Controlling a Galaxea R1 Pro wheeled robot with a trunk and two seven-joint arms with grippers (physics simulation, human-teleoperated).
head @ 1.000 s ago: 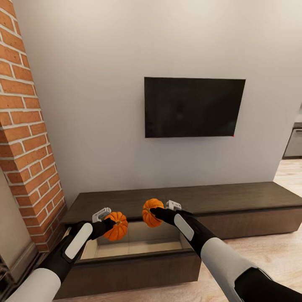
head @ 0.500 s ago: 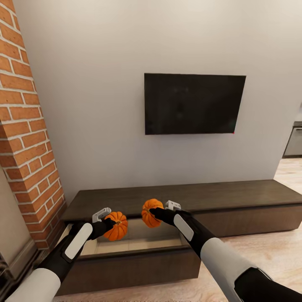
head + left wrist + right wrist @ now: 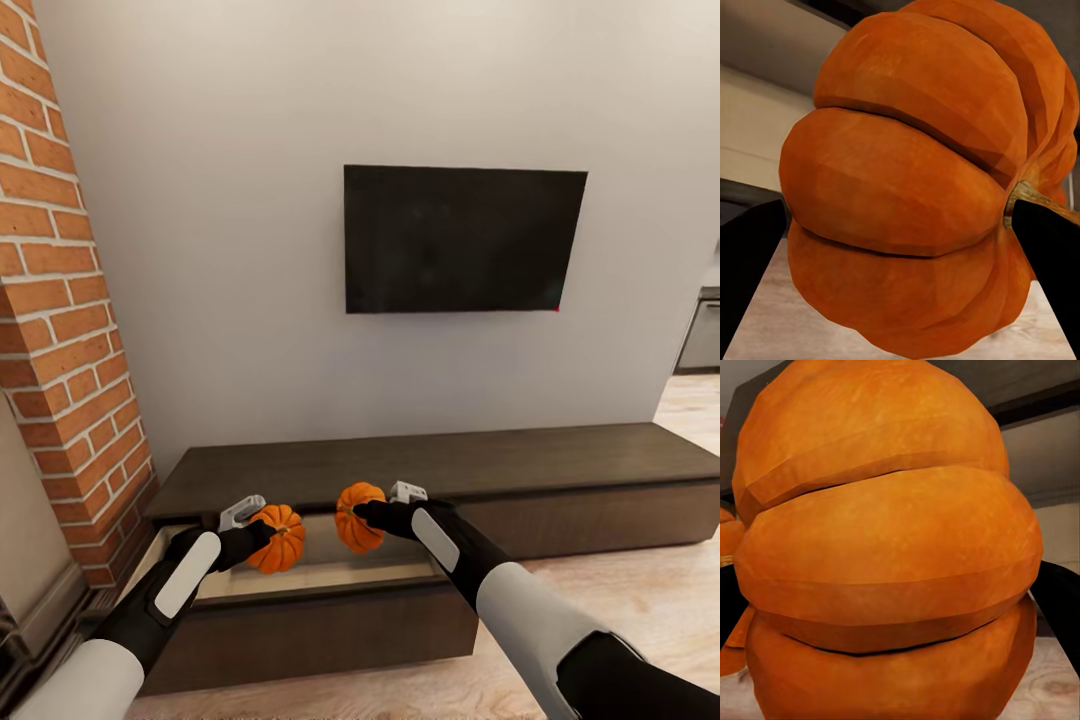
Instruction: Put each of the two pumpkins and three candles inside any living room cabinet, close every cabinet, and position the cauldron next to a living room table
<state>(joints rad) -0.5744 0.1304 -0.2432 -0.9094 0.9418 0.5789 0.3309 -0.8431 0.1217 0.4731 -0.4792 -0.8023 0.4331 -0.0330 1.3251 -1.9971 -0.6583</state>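
Nearest the camera in the head view, both arms reach forward and down over an open drawer (image 3: 300, 580) of the cabinet (image 3: 520, 470). The left gripper (image 3: 250, 535) is clamped on the left pumpkin (image 3: 275, 538), which hangs above the drawer's light tan inside; in the left wrist view that pumpkin (image 3: 922, 187) sits between the two dark fingers (image 3: 746, 270), its ribs running across and its stem end turned toward one finger. The right gripper (image 3: 365, 515) is closed around the right pumpkin (image 3: 358, 517), held a little higher and just beside the first, the two fruits near each other but apart, above the drawer's rear half. In the right wrist view the right pumpkin (image 3: 889, 555) bulges between dark fingers (image 3: 1061, 600) at either edge, and a sliver of the other pumpkin (image 3: 729, 536) shows at the side. The drawer stands pulled out at the left end of the long dark-brown unit, its front panel (image 3: 320, 630) toward the robot. The rest of the drawer fronts along the unit look flush. The flat top of the cabinet runs away to the right over pale wood flooring (image 3: 640, 600). At the left rises a brick column (image 3: 60, 330). Behind the cabinet is a plain pale wall (image 3: 220, 250) with a dark television (image 3: 465, 240) mounted on it.
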